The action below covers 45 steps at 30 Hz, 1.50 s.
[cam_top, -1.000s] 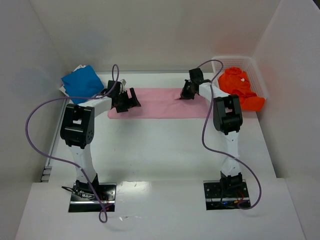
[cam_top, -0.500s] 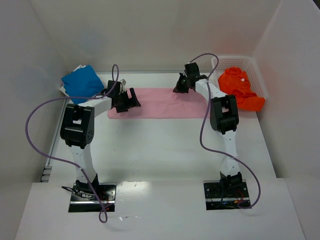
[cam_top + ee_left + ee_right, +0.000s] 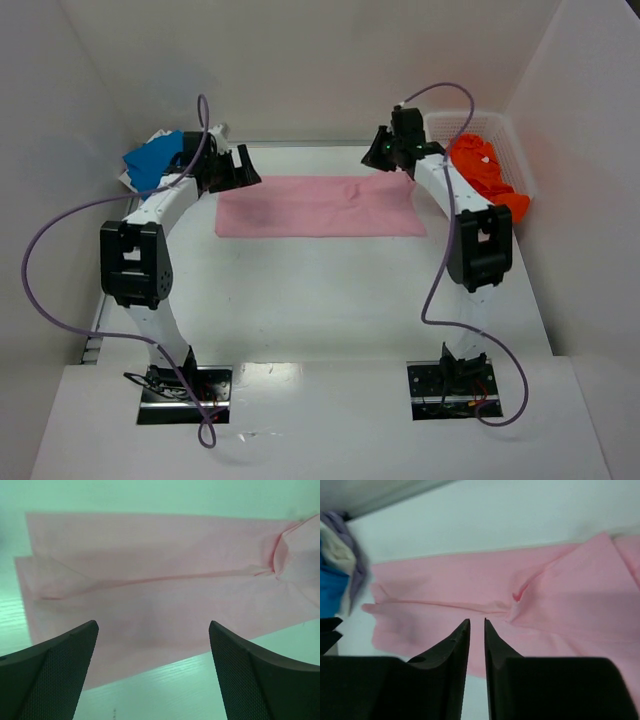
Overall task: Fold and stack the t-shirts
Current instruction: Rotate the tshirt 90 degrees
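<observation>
The pink shirt (image 3: 318,206) is laid flat as a long band, its long axis run sideways from the left gripper (image 3: 236,168) to the right gripper (image 3: 386,156); the collar end cannot be told. The left jaws are held wide apart and empty, with cloth below. The right jaws are parted by a slim gap, also empty. The blue shirt (image 3: 150,160) is folded flat to the left of the left jaws, and the orange shirt (image 3: 478,172) is heaped in the basket (image 3: 515,150) beside the right jaws.

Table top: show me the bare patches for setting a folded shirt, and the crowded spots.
Freest: the broad bare table between the pink shirt and the arm bases. A thin strip runs behind it. Crowded: far-left by the blue shirt, far-right by the basket with the orange shirt.
</observation>
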Motion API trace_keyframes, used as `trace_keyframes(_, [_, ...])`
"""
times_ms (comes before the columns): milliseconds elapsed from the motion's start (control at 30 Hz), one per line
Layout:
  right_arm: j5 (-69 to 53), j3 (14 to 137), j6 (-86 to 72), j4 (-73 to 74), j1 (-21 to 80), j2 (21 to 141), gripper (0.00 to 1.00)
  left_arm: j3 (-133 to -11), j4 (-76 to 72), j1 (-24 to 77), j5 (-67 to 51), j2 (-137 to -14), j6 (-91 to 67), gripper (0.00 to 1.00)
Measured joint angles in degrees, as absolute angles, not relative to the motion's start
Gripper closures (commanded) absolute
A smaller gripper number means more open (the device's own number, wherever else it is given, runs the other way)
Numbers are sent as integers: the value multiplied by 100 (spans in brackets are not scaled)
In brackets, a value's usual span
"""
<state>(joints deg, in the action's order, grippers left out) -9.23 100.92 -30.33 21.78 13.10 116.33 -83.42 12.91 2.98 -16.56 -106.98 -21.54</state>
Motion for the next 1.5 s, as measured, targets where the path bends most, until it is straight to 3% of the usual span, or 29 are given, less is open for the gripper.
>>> trace_keyframes(133, [-762, 9564, -2989, 1927, 1271, 10685, 66, -8541, 1413, 187, -1424, -10617, -1900, 1])
trace_keyframes(233, [-663, 9072, -2936, 1791, 1271, 10248, 64, -8479, 1588, 128, -1133, -10621, -1791, 1])
trace_keyframes(300, [-626, 8676, -2928, 1737, 1271, 10103, 64, -8388, 1660, 84, -978, -10621, -1772, 1])
trace_keyframes(500, [-519, 7502, -2971, 1828, 1271, 10042, 48, -8259, 1828, 19, -926, -10678, -1413, 1])
trace_keyframes(567, [-462, 7319, -2991, 1898, 1271, 10033, 40, -8261, 1831, 14, -1142, -10709, -1000, 1])
trace_keyframes(767, [-355, 7083, -3015, 1890, 1271, 9754, 27, -8621, 1835, 25, -1597, -11080, 548, 1])
trace_keyframes(967, [-322, 7081, -3057, 1887, 1271, 9496, 12, -8917, 1800, 163, -1219, -11568, 2252, 1])
trace_keyframes(1200, [-325, 7081, -3114, 1988, 1247, 9463, 8, -9240, 2003, 357, -961, -12210, 3433, 1])
trace_keyframes(1500, [-322, 7116, -3188, 2147, 1199, 9397, 5, -9192, 2080, 423, -961, -12302, 3826, 1])
